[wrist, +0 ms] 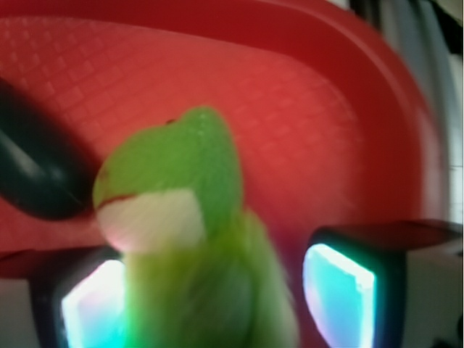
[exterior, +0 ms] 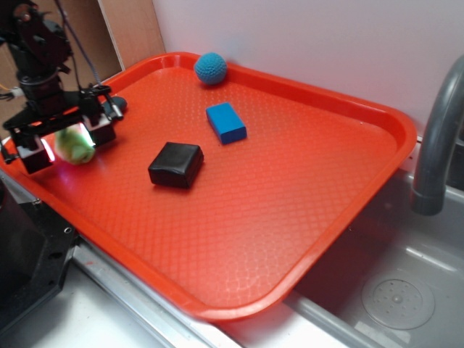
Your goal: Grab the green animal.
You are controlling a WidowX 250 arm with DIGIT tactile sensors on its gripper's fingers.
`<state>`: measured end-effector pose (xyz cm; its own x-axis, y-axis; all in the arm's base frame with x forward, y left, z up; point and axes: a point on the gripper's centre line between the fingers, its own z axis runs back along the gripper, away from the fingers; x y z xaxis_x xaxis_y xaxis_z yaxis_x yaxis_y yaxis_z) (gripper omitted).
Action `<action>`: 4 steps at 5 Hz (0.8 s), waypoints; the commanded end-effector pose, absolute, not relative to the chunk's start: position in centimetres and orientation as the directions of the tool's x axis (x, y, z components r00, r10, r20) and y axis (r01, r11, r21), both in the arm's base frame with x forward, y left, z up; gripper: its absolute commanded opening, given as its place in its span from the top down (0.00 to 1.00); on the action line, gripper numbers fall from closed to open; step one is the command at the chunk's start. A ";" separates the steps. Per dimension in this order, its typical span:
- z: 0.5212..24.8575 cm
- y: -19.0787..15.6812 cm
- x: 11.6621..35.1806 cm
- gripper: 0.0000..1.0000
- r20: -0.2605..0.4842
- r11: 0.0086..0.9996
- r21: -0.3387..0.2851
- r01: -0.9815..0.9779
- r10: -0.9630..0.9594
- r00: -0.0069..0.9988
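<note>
The green animal point(exterior: 75, 147) is a small fuzzy yellow-green plush lying at the left edge of the red tray point(exterior: 326, 87). My gripper point(exterior: 70, 145) hangs around it, one lit finger on each side. In the wrist view the green animal point(wrist: 181, 217) fills the middle, with a whitish patch and a thin red line on it. My gripper point(wrist: 215, 304) is open: the left pad point(wrist: 90, 312) lies close against the plush, while a strip of red tray shows between the plush and the right pad point(wrist: 339, 293).
On the tray are a black block point(exterior: 176, 164), a blue block point(exterior: 225, 122) and a blue crocheted ball point(exterior: 210, 68) at the far rim. A grey faucet point(exterior: 435, 145) and sink drain point(exterior: 397, 297) are to the right. A dark object point(wrist: 36, 174) shows left in the wrist view.
</note>
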<state>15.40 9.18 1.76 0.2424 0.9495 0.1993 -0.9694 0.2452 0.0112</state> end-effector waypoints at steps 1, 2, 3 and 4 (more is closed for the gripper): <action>2.3 9.3 15.8 1.00 0.207 0.263 -0.048 -0.964 0.946 0.248; 4.0 8.1 16.0 1.00 0.186 0.368 -0.038 -0.929 0.916 0.355; 7.2 5.7 16.8 1.00 0.112 0.584 -0.021 -0.812 0.808 0.578; 9.8 2.9 17.3 1.00 0.081 0.765 -0.038 -0.643 0.643 0.761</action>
